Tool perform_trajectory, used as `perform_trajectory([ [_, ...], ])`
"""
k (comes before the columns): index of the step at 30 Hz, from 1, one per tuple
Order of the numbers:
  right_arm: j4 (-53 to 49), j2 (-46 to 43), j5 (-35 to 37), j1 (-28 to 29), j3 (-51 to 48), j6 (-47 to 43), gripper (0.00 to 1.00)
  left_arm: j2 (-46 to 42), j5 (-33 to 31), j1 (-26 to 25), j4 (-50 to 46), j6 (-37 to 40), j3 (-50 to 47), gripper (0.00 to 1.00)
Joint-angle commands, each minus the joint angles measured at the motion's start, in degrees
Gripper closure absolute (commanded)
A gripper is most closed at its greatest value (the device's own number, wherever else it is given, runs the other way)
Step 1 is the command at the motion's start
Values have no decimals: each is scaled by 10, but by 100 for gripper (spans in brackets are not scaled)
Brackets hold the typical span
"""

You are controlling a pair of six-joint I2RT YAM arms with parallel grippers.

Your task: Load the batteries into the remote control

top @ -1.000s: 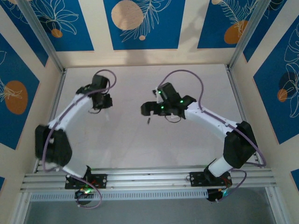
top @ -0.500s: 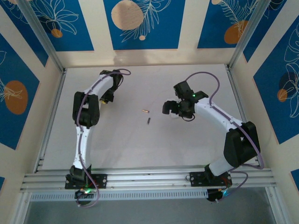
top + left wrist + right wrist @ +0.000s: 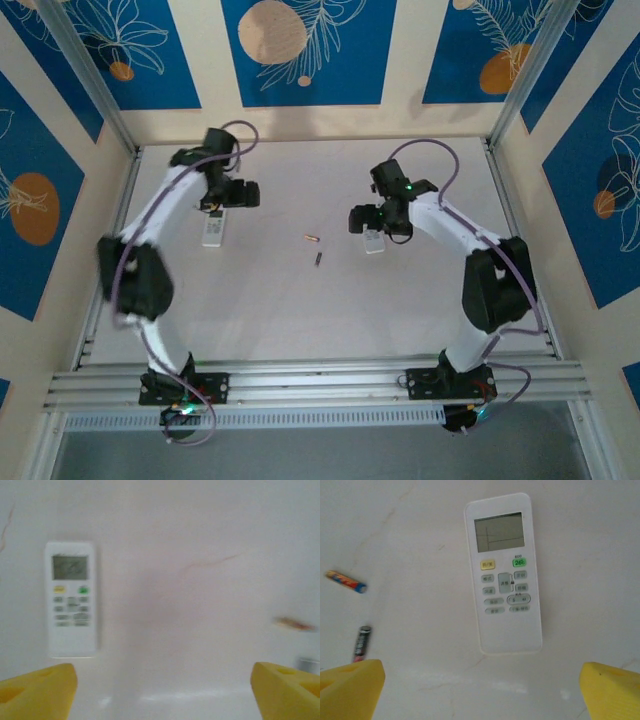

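- Far left, the left rail (image 3: 124,195) fences the table (image 3: 270,310). The left arm arcs up beside it, elbow hanging close to that edge.
- A short way in from the rail, the left-hand remote (image 3: 71,597) lies flat with screen and buttons up. There's bare table on every side of it.
- The left gripper (image 3: 160,692) hovers just past that remote, on the side toward the back wall (image 3: 310,122). Its yellow fingers (image 3: 37,690) are spread wide and nothing sits between them.
- Now the middle, and here's the open room: bare table runs from the back wall down toward the arm bases.
- The batteries lie loose out here. The orange battery (image 3: 346,581) is the farther one and the dark battery (image 3: 362,642) is just nearer the bases. They are close together but apart.
- Both batteries sit between the two remotes and touch neither.
- Moving right, the right gripper (image 3: 480,690) hangs over the far end of the right-hand remote (image 3: 502,572). Its fingers are splayed far apart and it grips nothing.
- That remote lies flat, display and buttons up, near the batteries on their right. A strip of bare table separates them.
- Far right, the right arm's forearm slopes down toward the right rail (image 3: 505,195). An open band of table lies between the remote and that edge.
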Motion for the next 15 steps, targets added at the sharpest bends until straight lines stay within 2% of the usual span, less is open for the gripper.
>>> perform_trajectory([
  [1,-3,53,14,-8,35,-71,0,-122,171,5,121,-57,-103,7],
  [5,-23,118,18,-15,71,-85,1,-243,224,6,213,-114,-240,4],
  [8,-36,153,14,-14,85,-82,1,-302,248,5,265,-148,-325,3],
  [12,-38,172,16,-11,83,-76,7,-335,244,5,272,-172,-379,3],
  [15,-36,173,8,-10,80,-76,17,-332,250,5,269,-195,-389,2],
])
